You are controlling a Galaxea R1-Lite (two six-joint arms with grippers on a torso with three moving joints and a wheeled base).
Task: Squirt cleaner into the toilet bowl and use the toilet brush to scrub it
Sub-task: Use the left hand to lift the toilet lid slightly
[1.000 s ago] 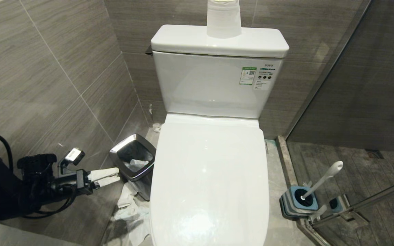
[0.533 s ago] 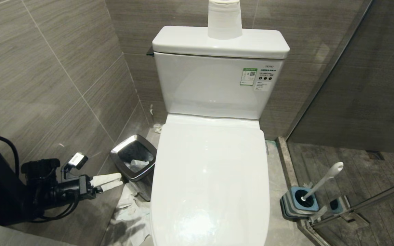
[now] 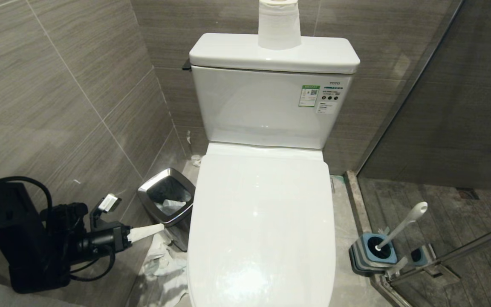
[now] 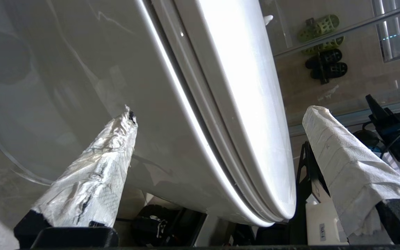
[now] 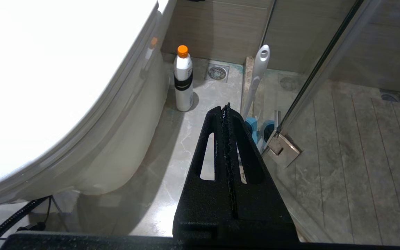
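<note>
While lid's down: nothing done, I've lid-lifting, squirting, scrubbing left
left gripper (image 4: 221,121): jaws wide, empty, short of toilet, pointing at bowl (image 4: 82,86) rim edge
right gripper (image 5: 226,114): closed, empty
toilet brush (image 5: 257,74): in holder, just beyond right jaws

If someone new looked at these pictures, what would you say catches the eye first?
The white toilet fills the middle, its lid shut over the bowl, with a paper roll on the tank. The left gripper, fingers paper-wrapped and spread wide, sits low beside the toilet, next to the steel bin. On the other side, the toilet brush stands in its blue-grey holder by the glass door.
</note>
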